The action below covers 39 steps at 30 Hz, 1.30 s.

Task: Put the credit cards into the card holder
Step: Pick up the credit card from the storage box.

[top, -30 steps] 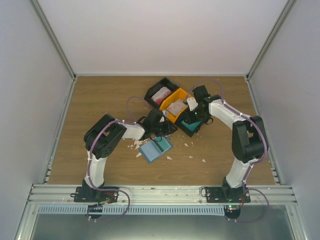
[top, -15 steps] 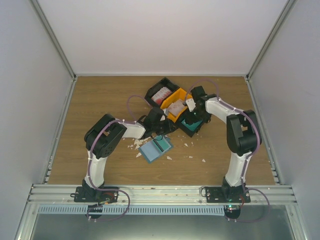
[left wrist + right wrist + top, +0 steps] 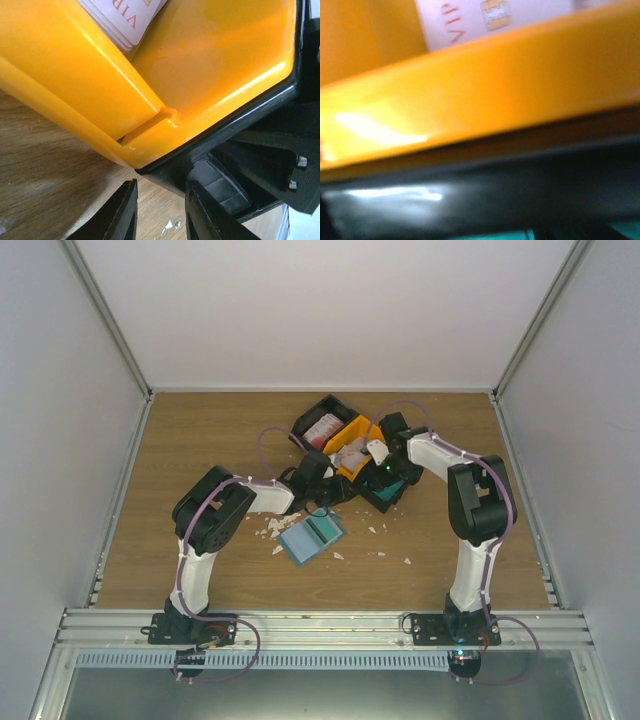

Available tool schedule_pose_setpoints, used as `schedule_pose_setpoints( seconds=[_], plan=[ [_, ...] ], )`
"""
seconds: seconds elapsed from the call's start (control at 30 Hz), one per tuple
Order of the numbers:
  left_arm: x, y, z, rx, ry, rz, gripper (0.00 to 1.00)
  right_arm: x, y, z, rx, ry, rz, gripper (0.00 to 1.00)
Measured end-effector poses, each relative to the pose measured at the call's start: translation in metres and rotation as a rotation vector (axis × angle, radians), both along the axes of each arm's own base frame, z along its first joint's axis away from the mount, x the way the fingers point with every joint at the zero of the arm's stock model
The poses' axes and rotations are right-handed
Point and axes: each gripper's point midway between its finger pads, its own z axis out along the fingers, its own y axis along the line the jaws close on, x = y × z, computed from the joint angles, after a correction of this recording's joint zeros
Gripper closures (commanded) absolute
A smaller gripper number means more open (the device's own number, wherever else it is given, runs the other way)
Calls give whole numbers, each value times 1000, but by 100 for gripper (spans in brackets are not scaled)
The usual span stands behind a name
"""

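The card holder [image 3: 311, 537] lies open on the wood, light blue inside with a dark slot strip. Whitish credit cards [image 3: 352, 453] marked VIP [image 3: 125, 20] [image 3: 490, 15] lie in the orange bin [image 3: 362, 432]. Red-and-white cards [image 3: 322, 428] fill the far black bin. My left gripper [image 3: 322, 488] [image 3: 159, 212] sits low at the orange bin's near corner, jaws apart with only bare wood between them. My right gripper [image 3: 384, 476] reaches down at the near black bin [image 3: 392, 496]. Its fingers are hidden in the blurred right wrist view, where a teal strip [image 3: 520, 236] shows at the bottom.
The three bins are packed together at the back middle. In the left wrist view the orange bin's wall [image 3: 75, 90] and the black bin's corner [image 3: 220, 150] crowd the fingers. Small white scraps [image 3: 270, 528] litter the wood around the holder.
My right arm has drawn its elbow in toward the middle and pushed its gripper lower and left at the black bin. The left arm has barely shifted.
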Motion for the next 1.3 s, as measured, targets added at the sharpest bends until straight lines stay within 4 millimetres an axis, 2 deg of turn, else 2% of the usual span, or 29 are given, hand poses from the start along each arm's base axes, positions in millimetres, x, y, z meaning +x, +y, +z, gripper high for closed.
schedule_pose_setpoints(
  seconds=[0.13, 0.27, 0.6, 0.97, 1.13, 1.3],
  plan=[
    [2, -2, 1, 0, -5, -7, 73, -4, 7, -1, 37, 23, 27, 64],
    [2, -4, 2, -1, 4, -23, 74, -3, 6, 1, 57, 29, 22, 69],
    [0, -5, 2, -3, 13, -40, 74, -2, 5, 4, 84, 30, 6, 73],
    [0, -5, 1, -2, 15, -41, 75, -16, 19, 37, 184, 4, 19, 77],
    [2, -6, 2, -4, 8, -37, 75, -38, 29, 29, 211, 72, 45, 77],
    [2, -6, 2, -4, 9, -38, 75, -39, 30, 29, 213, 72, 41, 74]
  ],
)
